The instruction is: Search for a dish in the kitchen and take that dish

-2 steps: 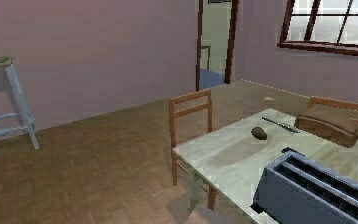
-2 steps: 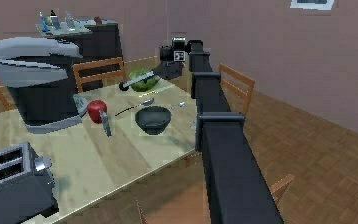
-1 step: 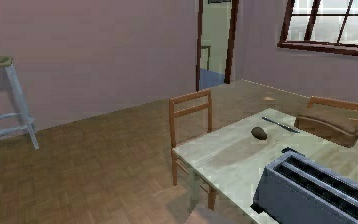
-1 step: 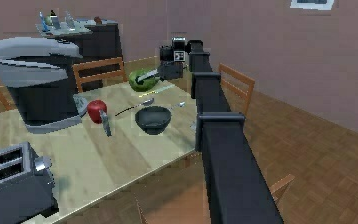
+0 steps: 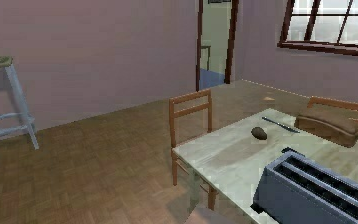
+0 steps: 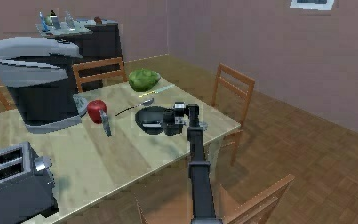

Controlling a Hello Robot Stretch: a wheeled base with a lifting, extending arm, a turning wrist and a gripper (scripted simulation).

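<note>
The jaws, at the far end of the dark square arm (image 6: 199, 170), meet a shallow dark round dish (image 6: 149, 120) lying on the pale wooden surface (image 6: 102, 160). I cannot tell whether they hold anything. A grey coffee machine (image 6: 35, 80), a red apple (image 6: 95, 109) and a green lettuce (image 6: 144, 78) stand nearby. Wooden chairs (image 6: 234, 92) ring it on plank floor (image 5: 97, 160). The dish's right edge is hidden.

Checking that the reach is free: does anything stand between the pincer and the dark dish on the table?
Nothing visible does: the pincer shows right at the dark dish; the red round thing lies to its left.
</note>
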